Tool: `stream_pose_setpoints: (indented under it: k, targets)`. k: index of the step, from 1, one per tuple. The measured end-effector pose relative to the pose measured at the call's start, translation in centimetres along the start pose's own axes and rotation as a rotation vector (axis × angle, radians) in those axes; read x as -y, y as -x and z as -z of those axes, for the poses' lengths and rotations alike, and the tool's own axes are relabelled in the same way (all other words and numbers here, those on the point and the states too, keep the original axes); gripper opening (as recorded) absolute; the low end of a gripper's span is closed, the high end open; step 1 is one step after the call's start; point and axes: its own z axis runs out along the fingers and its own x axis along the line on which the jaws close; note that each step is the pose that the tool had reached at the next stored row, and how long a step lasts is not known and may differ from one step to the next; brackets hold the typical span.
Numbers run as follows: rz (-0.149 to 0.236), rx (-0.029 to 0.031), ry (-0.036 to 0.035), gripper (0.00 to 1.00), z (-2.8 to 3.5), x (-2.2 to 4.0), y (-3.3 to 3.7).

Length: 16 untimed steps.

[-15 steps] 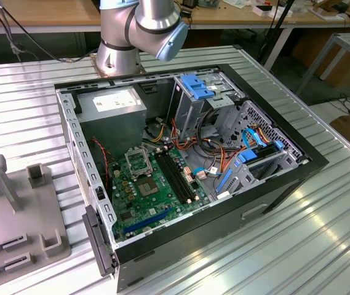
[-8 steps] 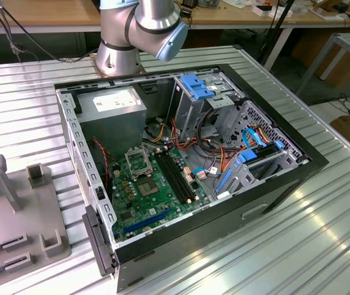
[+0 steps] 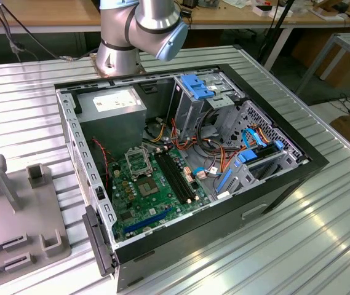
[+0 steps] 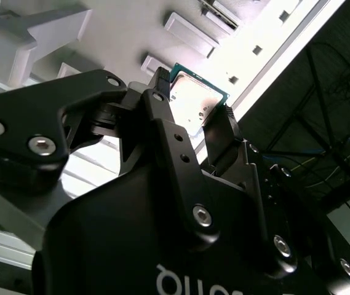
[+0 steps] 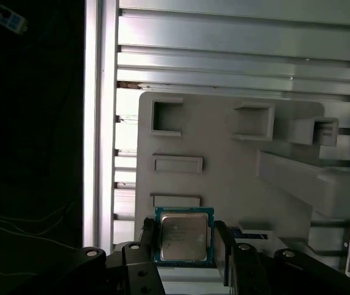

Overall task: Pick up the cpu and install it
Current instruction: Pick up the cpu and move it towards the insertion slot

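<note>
The cpu [image 5: 184, 236], a small square chip with a dull silver top and a green rim, sits between my gripper's [image 5: 185, 244] two black fingers. The gripper is shut on it, one finger [image 5: 147, 241] on each side. In the second wrist view the cpu [image 4: 194, 101] shows at the fingertips of the gripper [image 4: 193, 115], held above the grey fixture plate [image 5: 224, 160]. In the exterior view the green board [image 3: 156, 190] lies inside the open computer case [image 3: 267, 190], with its square socket frame [image 3: 139, 161] near the board's far end. The arm's base [image 3: 141, 31] stands behind the case.
The grey fixture plate [image 3: 15, 209] with raised blocks and slots lies on the ribbed metal table [image 3: 298, 246], at the exterior view's left of the case. Inside the case are a power supply [image 3: 110, 104], blue drive brackets [image 3: 202, 86] and loose cables [image 3: 224, 160].
</note>
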Motion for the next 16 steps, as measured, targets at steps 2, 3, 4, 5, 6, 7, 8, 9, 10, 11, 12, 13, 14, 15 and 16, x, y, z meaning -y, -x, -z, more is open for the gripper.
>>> stream_pose_setpoints:
  k: [2,3,4,5,6,7,8,9,10,11,12,13,14,15,16]
  targets:
    - [0.0,0.0,0.0,0.47,0.17,0.01,0.0]
    - [0.0,0.0,0.0,0.47,0.28,0.02,0.0]
    - [0.0,0.0,0.0,0.47,0.37,0.02,0.0]
    - [0.0,0.0,0.0,0.47,0.46,0.03,0.0]
    - [0.0,0.0,0.0001,0.47,0.54,0.04,0.0]
    - [0.0,0.0001,0.0001,0.47,0.6,0.04,0.01]
    - [0.0,0.0,0.0,0.47,0.67,0.04,0.01]
    - [0.0,0.0001,0.0,0.47,0.74,0.05,0.01]
    - [0.0,0.0,0.0,0.47,0.79,0.05,0.01]
    - [0.0,0.0,0.0,0.47,0.84,0.06,0.01]
    - [0.0,0.0,0.0,0.47,0.9,0.06,0.01]
    - [0.0,-0.0001,0.0,0.47,0.98,0.07,0.01]
    - [0.0,0.0,0.0,0.47,1.04,0.07,0.01]
    - [0.0,0.0,0.0001,0.47,1.1,0.07,0.01]
    - [0.0,0.0,0.0,0.47,1.15,0.08,0.01]
